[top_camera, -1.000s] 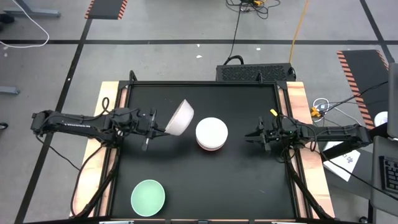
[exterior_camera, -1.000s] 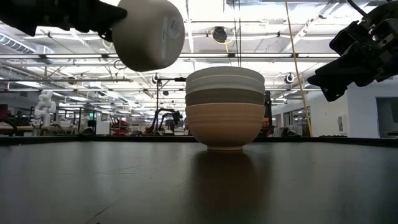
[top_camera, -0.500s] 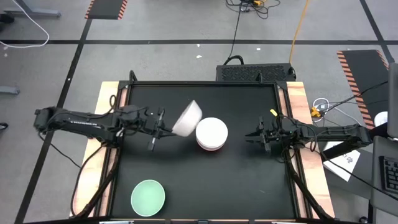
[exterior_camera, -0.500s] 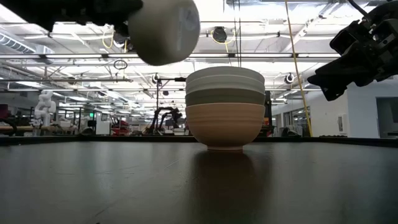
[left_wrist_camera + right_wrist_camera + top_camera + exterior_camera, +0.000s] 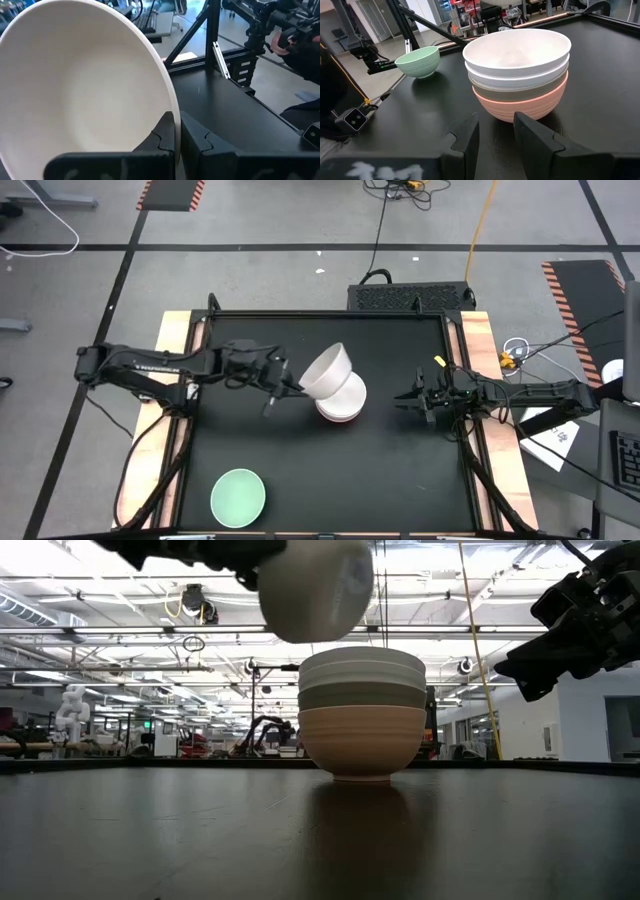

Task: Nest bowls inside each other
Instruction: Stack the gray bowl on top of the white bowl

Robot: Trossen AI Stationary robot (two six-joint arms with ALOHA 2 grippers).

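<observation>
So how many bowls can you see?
6, I think. One white bowl is held in the air by the left gripper. Four are stacked mid-table, though more could hide inside. One green bowl sits alone near the front edge.

We look straight down on the whole black worktop from above, and level across it from its surface. Our two close wrist cameras face inward; three views share the stack of nested round bowls.

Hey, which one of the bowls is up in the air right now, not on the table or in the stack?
The white bowl pinched by its rim in the left gripper, tilted above the stack. The mint green bowl sits alone on the table.
</observation>
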